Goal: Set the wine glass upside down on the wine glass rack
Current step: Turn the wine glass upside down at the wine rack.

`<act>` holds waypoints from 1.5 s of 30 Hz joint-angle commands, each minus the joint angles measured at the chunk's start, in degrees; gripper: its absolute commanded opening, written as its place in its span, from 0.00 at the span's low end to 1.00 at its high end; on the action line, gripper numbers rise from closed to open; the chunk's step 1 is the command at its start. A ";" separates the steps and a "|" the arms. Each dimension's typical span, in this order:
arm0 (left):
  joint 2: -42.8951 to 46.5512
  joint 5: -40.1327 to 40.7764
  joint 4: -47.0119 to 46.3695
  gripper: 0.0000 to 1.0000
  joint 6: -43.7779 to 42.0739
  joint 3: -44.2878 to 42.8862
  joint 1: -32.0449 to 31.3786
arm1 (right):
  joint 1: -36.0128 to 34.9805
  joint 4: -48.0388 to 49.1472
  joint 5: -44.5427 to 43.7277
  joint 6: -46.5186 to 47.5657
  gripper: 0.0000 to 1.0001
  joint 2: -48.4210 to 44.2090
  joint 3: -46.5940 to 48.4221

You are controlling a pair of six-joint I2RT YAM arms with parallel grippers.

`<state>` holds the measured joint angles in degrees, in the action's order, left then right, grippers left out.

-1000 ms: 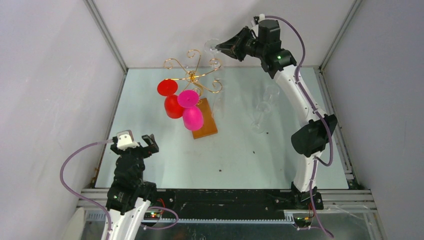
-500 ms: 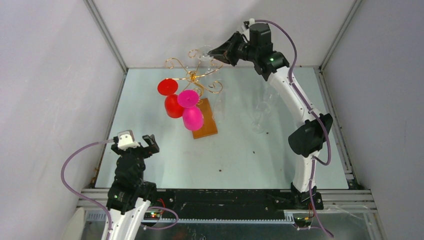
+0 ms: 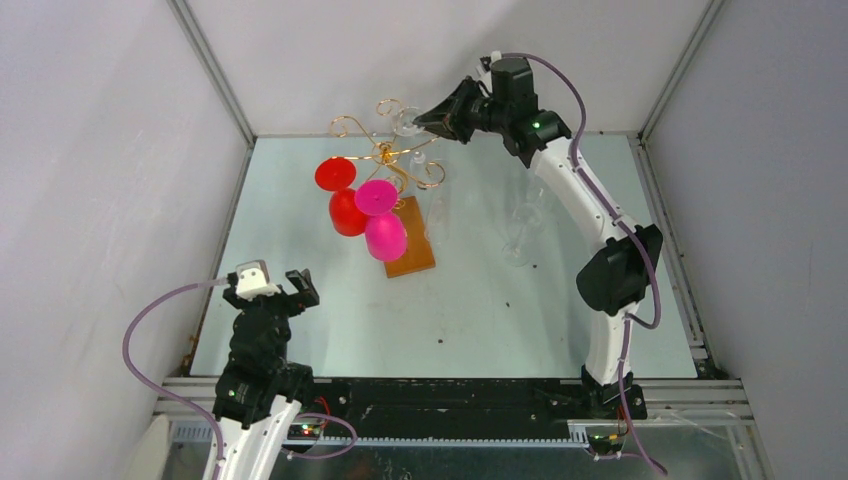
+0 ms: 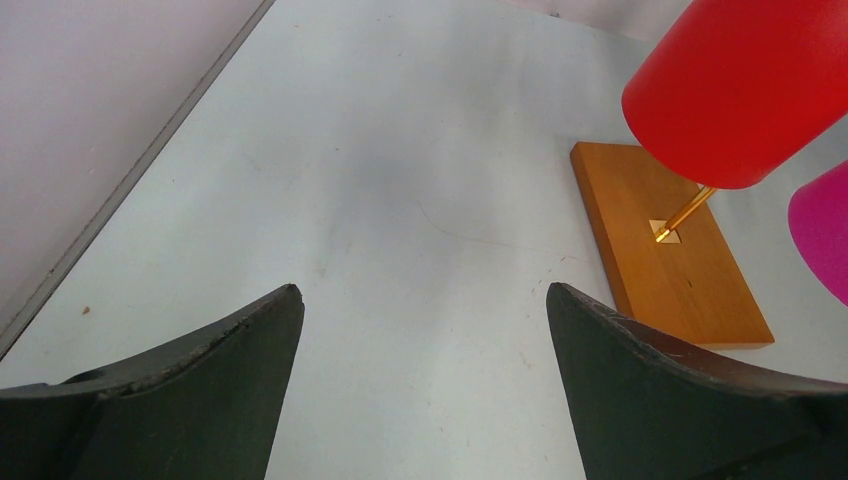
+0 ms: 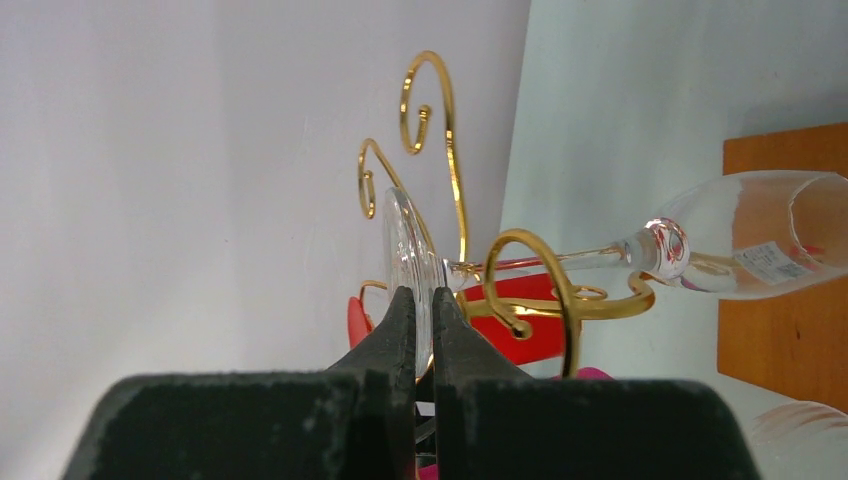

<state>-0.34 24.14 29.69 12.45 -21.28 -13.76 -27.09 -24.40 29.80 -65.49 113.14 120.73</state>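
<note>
- Wine glass rack (image 3: 385, 152): gold wire, scrolled arms on a central post, fixed to a rectangular brown wooden base (image 4: 670, 255); set at the far middle of the table (image 3: 480, 300).
- Right gripper (image 5: 416, 300): raised to the top of the rack; fingers pressed almost together, with the thin foot of the wine glass (image 5: 750, 245) pinched between them.
- Wine glass, clear: held inverted, foot uppermost, bowl hung above the wooden base. The stem is seen crossing one curled arm; whether it is seated there cannot be told.
- Red glass (image 4: 745, 85) and pink glass (image 3: 385, 237): hung inverted on the rack's left side.
- Second clear glass (image 3: 520, 235): placed on the table to the right of the rack, apart from it.
- Left gripper (image 4: 422, 300): fingers spread wide with nothing between them; positioned low at the near left, well apart from the rack.
</note>
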 commanded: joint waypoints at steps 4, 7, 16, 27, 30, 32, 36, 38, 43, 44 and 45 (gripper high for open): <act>4.49 -0.67 -1.68 1.00 -1.26 0.53 -0.17 | -0.30 5.74 0.77 0.47 0.00 -7.50 -3.35; 4.47 -0.60 -1.67 1.00 -1.24 0.49 -0.13 | -0.16 5.69 0.82 0.61 0.00 -8.19 -3.82; 4.56 -0.14 -1.63 1.00 -1.29 0.53 -0.16 | 0.83 5.59 0.76 1.02 0.00 -10.52 -5.99; 4.84 -0.30 -1.86 1.00 -1.89 0.71 -0.13 | 2.76 6.03 0.50 1.17 0.00 -12.48 -8.54; 4.82 -0.40 -1.92 1.00 -1.99 0.79 -0.13 | 3.38 6.26 0.66 1.04 0.00 -12.39 -8.79; 4.82 -0.56 -1.98 1.00 -2.07 0.80 -0.13 | 3.63 6.48 0.72 0.88 0.00 -12.34 -8.88; 4.83 -0.61 -2.06 1.00 -2.15 0.80 -0.13 | 4.14 6.57 0.75 0.72 0.00 -12.20 -8.88; 4.83 -0.59 -2.05 1.00 -2.16 0.87 -0.13 | 4.41 6.68 0.94 0.46 0.00 -12.10 -8.85; 4.72 -0.71 -2.10 1.00 -2.24 0.84 -0.13 | 5.02 6.99 1.23 0.04 0.00 -11.62 -8.69; 4.77 -0.79 -2.14 1.00 -2.25 0.85 -0.13 | 5.03 7.11 1.29 -0.04 0.00 -11.63 -8.68; 4.75 -0.87 -2.12 1.00 -2.29 0.87 -0.13 | 5.05 7.14 1.39 -0.10 0.00 -11.45 -8.69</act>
<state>-0.34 23.79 29.67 11.51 -21.28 -13.76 -22.44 -22.96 29.78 -64.97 104.44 111.09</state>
